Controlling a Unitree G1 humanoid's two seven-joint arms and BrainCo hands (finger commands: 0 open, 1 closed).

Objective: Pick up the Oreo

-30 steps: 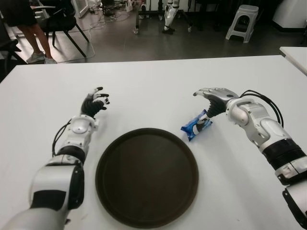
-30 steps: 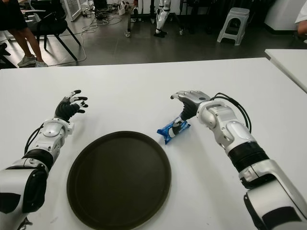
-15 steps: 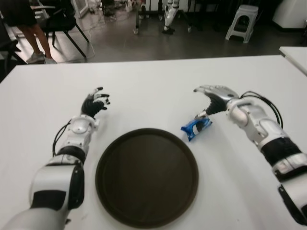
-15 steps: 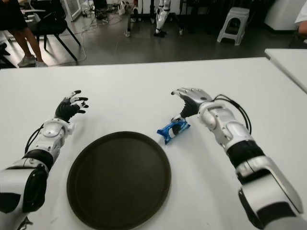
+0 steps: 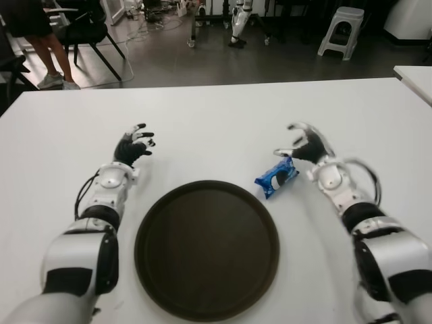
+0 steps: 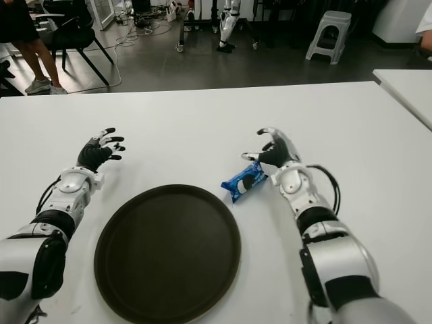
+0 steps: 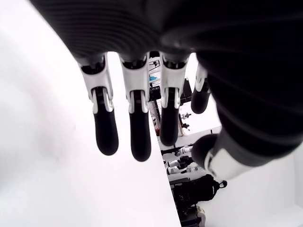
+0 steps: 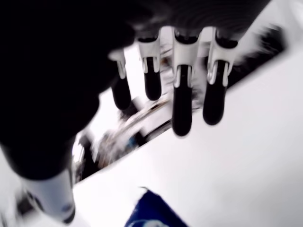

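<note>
The Oreo is a small blue packet lying on the white table just past the right rim of the dark round tray. My right hand is open beside the packet's far right end, palm turned inward and fingers spread, holding nothing. Its wrist view shows the packet's blue corner below the spread fingers. My left hand shows open on the table's left side, far from the packet.
A person's legs and black chairs stand beyond the table's far left edge. A grey stool sits on the floor at the back right. Another white table's corner shows at the right.
My right arm has swung down and turned, so the hand went from hovering palm-down over the packet to palm-inward beside it. The packet and left hand stayed put.
</note>
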